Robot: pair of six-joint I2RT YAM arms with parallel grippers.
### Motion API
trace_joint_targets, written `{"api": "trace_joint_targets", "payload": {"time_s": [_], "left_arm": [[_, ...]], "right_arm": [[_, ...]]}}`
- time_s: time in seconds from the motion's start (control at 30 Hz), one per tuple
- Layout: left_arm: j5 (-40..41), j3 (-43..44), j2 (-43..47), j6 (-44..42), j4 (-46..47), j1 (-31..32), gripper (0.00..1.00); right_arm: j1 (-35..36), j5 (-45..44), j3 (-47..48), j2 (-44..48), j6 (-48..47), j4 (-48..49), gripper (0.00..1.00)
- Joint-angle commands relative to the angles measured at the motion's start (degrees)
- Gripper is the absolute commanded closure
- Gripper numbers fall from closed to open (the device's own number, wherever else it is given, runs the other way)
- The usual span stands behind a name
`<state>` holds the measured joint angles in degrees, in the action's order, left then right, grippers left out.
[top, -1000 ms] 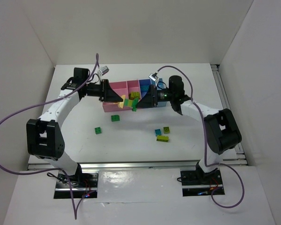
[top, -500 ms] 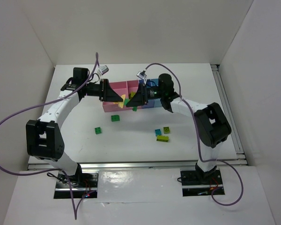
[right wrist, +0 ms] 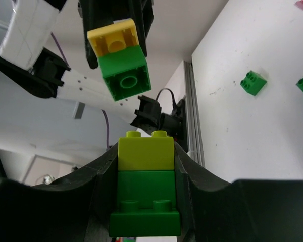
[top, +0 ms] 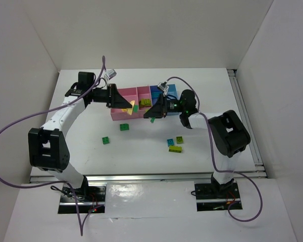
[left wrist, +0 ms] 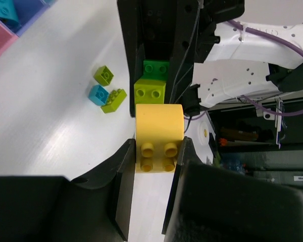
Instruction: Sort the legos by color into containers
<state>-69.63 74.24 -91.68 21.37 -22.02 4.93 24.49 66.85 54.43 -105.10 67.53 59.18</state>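
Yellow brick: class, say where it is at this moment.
The yellow brick sits centre-frame in the left wrist view, clamped in the left gripper, facing the lime-and-green stack held by the right gripper.

Robotics lab rig: white panel walls [top: 156,30] round table [top: 141,151], bolted arm bases [top: 81,194], loose purple cables [top: 80,219].

No writing, label, brand, number or sign can be read in any view.
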Motion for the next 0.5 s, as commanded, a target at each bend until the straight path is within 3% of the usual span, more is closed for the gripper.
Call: {"api": "trace_joint_targets", "payload": {"time_s": [0.0,0.17,0.27,0.3,0.4,0.47], "left_arm": [[0.5,3.5,-1.5,0.3,0.9,-0.4,1.00],[4.4,5.2,-3.1,1.0,-0.3,-0.4,1.00],[7.6,6.4,-4.2,0.3,-2.8,-0.4,1.00],[9.2,7.2,-4.2,-0.5,-3.6,-0.4,1.00],[12.1,8.7,-5.4,-1.8,-7.7,-0.4,1.00],[14.9,10.5,-5.4,-2.6,-10.0,-0.4,1.00]], "right_arm": [[-1.9,-0.1,-1.3,0.9,6.1,13.7,1.00],[-2.4,-2.1,-1.4,4.2,-2.6,0.2,1.00],[-2.4,-7.2,2.3,7.4,-19.3,-25.1,1.00],[-2.4,-10.1,5.8,8.2,-30.0,-41.6,1.00],[-2.4,-25.6,11.3,9.5,-41.2,-62.6,1.00],[-2.4,-37.3,13.5,8.3,-44.2,-70.0,1.00]]}}
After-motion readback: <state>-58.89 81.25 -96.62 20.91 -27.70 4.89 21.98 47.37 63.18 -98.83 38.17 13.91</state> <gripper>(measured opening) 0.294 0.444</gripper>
